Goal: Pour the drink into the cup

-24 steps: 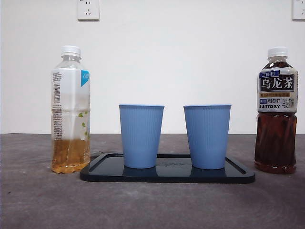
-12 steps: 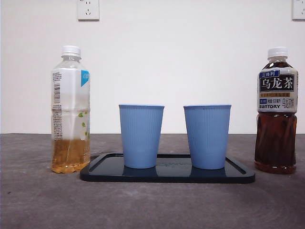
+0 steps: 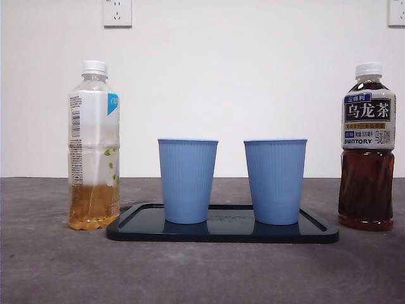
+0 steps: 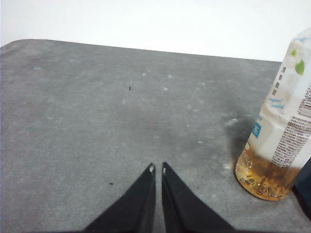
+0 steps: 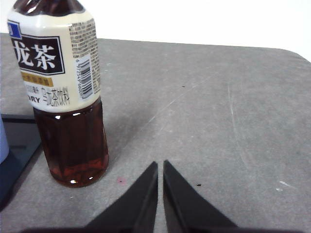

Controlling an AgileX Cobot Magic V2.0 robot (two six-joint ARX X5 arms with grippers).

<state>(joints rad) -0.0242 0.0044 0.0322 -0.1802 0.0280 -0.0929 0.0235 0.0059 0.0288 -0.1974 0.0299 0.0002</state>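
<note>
Left claw (image 4: 157, 168): the 2 black jaws nearly closed, only a thin slit between the tips, holding nothing and hanging over bare counter (image 4: 97, 107).
Right claw (image 5: 160, 165): the same narrow slit between its jaws, empty, poised over the grey surface.
Oolong tea bottle (image 5: 60, 92): upright and capped on the counter just beside the right claw, apart from it; dark brown tea fills it to the shoulder, a white label with black panel around the upper body.
Pale tea bottle (image 4: 279, 141): upright near the left claw, not touching it; amber liquid fills only its lower part. The front view shows its white cap on.
Tray (image 3: 221, 234): dark and shallow, lying between the 2 bottles in the front view.
Cups: 2 ribbed blue cups, 1 left (image 3: 187, 180) and 1 right (image 3: 275, 181), standing upright side by side on the tray, apart from each other.
Room: grey speckled counter against a plain white wall, 1 socket (image 3: 117, 12) high behind the pale bottle.
</note>
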